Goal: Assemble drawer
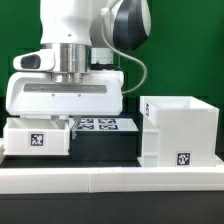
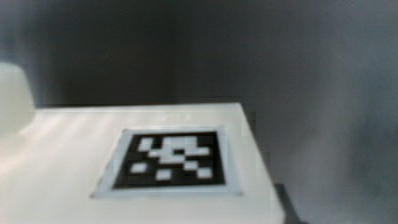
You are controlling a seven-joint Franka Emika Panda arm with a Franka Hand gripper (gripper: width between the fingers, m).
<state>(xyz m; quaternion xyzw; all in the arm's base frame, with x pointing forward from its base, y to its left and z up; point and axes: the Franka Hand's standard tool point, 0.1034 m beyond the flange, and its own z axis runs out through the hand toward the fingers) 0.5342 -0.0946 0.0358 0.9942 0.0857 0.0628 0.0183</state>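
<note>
A small white tray (image 1: 38, 138) with a black-and-white tag stands at the exterior view's left. The gripper (image 1: 70, 120) hangs low right over its right end, its wide white hand covering the tray's top; the fingers are shut on the tray's right wall. The wrist view shows a white tagged tray face (image 2: 63, 150) very close, blurred. The large box-like housing (image 1: 180, 128), open on top and tagged low on its front, stands at the exterior view's right, apart from the gripper. The second tray is out of view.
The marker board (image 1: 100, 125) lies flat behind, between tray and housing. A dark table strip (image 1: 105, 148) separates the two parts. The white rim (image 1: 110, 180) runs along the front edge. A green wall is behind.
</note>
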